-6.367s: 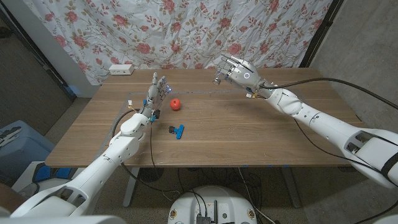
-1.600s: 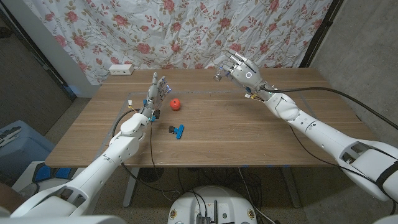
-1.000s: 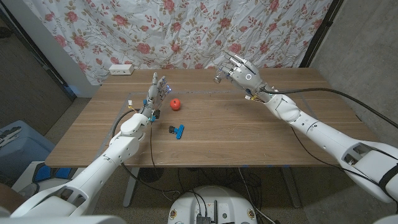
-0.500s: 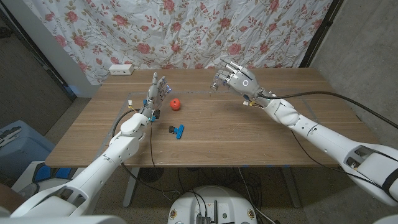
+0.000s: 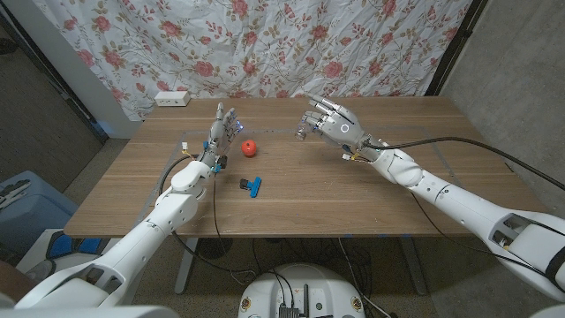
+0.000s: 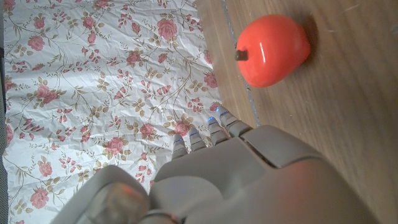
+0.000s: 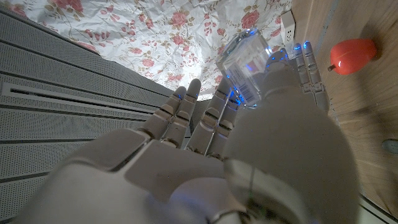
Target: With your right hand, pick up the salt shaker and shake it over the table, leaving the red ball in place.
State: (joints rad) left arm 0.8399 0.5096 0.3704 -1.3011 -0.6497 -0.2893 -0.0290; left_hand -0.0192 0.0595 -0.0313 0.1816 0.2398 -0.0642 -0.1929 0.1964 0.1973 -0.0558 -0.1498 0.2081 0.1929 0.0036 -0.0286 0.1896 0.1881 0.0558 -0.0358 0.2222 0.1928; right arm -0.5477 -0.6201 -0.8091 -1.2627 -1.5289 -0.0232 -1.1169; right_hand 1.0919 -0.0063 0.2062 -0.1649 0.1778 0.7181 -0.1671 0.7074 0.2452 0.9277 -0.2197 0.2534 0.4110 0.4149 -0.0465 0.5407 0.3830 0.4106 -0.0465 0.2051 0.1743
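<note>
My right hand (image 5: 333,124) hangs above the far middle of the wooden table (image 5: 353,190) and pinches the clear glass salt shaker (image 5: 302,133) at its fingertips. In the right wrist view the salt shaker (image 7: 245,58) juts out past the fingers (image 7: 186,112) of my right hand (image 7: 236,155). The red ball (image 5: 251,147) sits on the table to the left of that hand, and it is also visible as the red ball (image 6: 272,49) and red ball (image 7: 352,53). My left hand (image 5: 222,131) stands upright just left of the ball, fingers apart, holding nothing.
A small blue and black clip-like object (image 5: 252,185) lies on the table nearer to me than the ball. A white power strip (image 5: 173,99) sits at the far left edge. A flowered curtain (image 5: 265,44) hangs behind the table.
My right hand has come down and toward me and the ball with the shaker in it. The left hand, ball and blue object have not moved.
</note>
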